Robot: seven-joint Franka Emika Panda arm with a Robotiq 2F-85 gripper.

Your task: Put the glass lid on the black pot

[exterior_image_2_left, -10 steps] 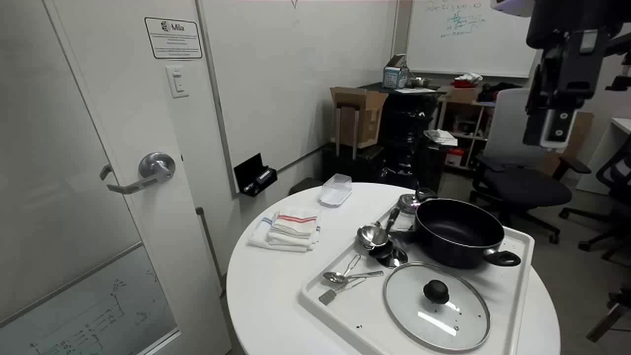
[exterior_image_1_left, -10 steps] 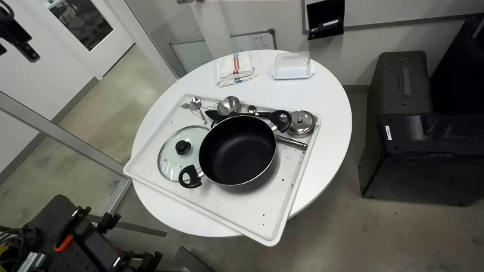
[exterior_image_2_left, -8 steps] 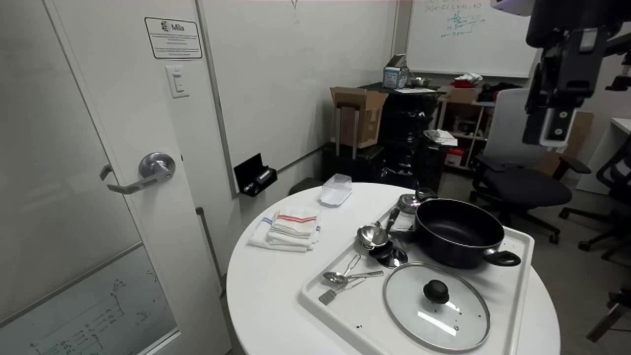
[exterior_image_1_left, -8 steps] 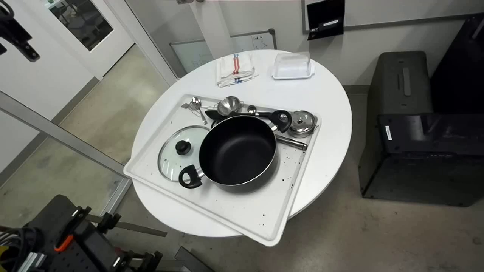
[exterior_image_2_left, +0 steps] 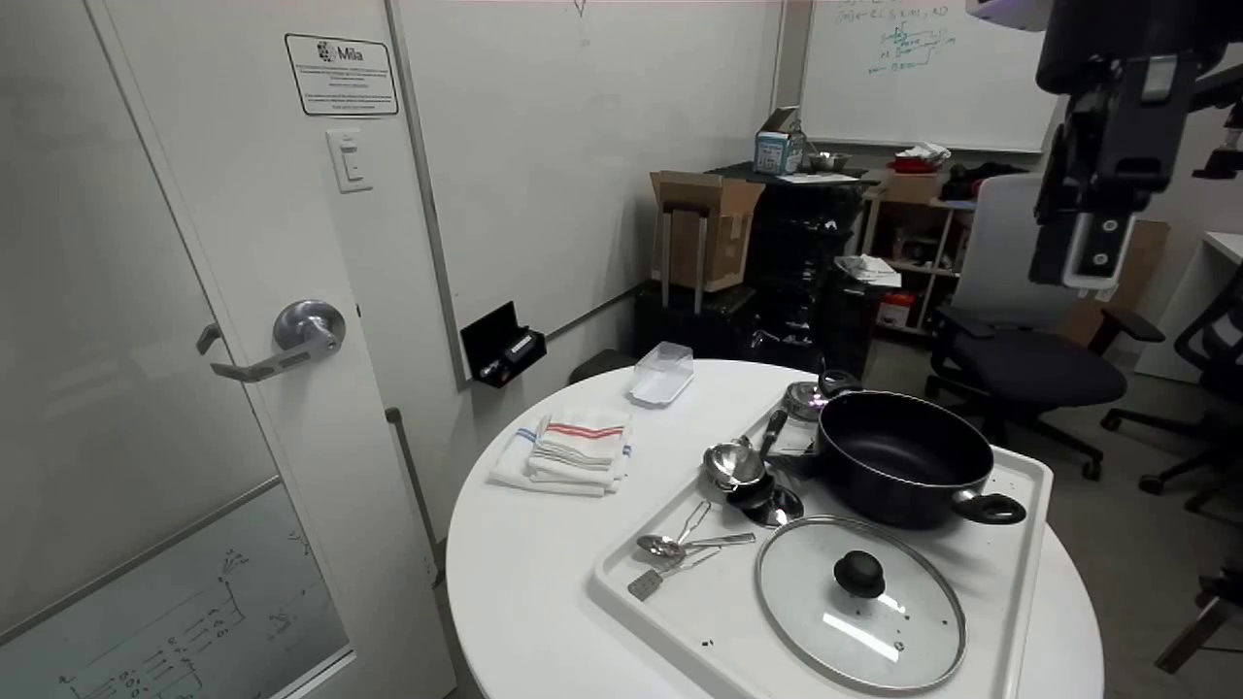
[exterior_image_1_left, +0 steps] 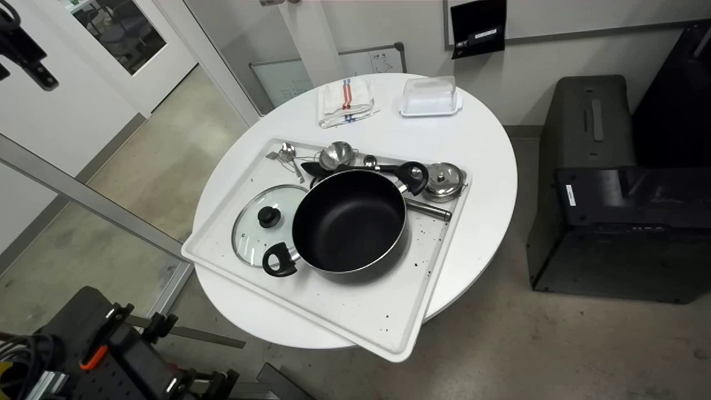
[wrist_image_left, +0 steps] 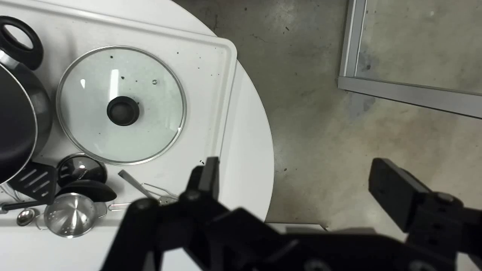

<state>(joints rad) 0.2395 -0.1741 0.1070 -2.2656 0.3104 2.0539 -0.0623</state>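
The glass lid (exterior_image_1_left: 253,239) lies flat on the white tray, knob up, beside the black pot (exterior_image_1_left: 350,222). In an exterior view the lid (exterior_image_2_left: 806,612) is in front of the pot (exterior_image_2_left: 903,456). The wrist view shows the whole lid (wrist_image_left: 150,120) left of centre, its black knob (wrist_image_left: 123,110) in the middle, and part of the pot (wrist_image_left: 15,124) at the left edge. My gripper (wrist_image_left: 293,165) is open and empty, with its fingers wide apart. In an exterior view the gripper (exterior_image_2_left: 1083,257) hangs high above and away from the table; only part shows at another view's upper left corner.
The tray (exterior_image_1_left: 339,316) on the round white table (exterior_image_1_left: 483,161) also holds a strainer (exterior_image_1_left: 336,155), a small metal pot (exterior_image_1_left: 442,183) and small utensils (exterior_image_2_left: 670,549). Folded towels (exterior_image_2_left: 573,451) and a clear box (exterior_image_2_left: 662,374) stand behind. A chair (exterior_image_2_left: 1029,369) is farther back.
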